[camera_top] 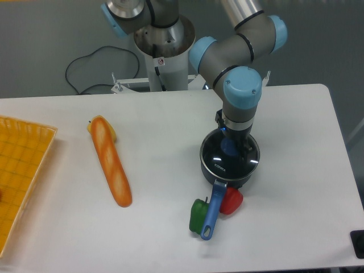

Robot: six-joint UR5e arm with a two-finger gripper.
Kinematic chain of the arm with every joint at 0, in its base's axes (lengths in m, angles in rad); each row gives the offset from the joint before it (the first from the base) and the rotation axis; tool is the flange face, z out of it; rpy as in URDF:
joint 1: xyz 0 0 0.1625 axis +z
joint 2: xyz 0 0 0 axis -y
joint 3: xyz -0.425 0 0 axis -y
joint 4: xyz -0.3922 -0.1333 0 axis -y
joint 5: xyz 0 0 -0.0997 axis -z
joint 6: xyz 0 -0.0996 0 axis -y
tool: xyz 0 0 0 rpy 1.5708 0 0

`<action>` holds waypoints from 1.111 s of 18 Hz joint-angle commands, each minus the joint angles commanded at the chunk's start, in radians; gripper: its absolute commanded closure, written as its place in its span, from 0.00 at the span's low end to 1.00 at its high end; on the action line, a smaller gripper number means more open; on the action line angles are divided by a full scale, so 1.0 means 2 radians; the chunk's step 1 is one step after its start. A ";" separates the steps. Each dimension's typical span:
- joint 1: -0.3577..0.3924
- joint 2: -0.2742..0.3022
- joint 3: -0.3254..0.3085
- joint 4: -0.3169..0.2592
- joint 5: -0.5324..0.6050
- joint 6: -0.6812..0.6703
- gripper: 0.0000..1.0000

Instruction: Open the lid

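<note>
Round glassy lid (223,161) with blue knob under hand (232,146).

Peppers (215,208) – tight against pot (228,164)

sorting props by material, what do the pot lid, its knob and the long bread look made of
The lid looks like dark glass: glossy, with bright reflections. Its knob, partly hidden by the end effector, is matte blue, probably plastic. The bread is smooth, evenly orange with pale stripes, likely a plastic toy.
</note>
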 joint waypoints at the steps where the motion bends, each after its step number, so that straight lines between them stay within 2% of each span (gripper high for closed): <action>1: 0.000 0.000 0.000 0.000 0.001 0.000 0.00; 3: 0.000 -0.001 0.000 0.000 0.001 0.001 0.00; 7: 0.000 -0.002 0.000 -0.001 0.003 0.001 0.17; 11: 0.000 -0.003 0.000 -0.002 0.005 0.003 0.28; 20: 0.000 -0.003 0.008 -0.003 0.008 0.000 0.33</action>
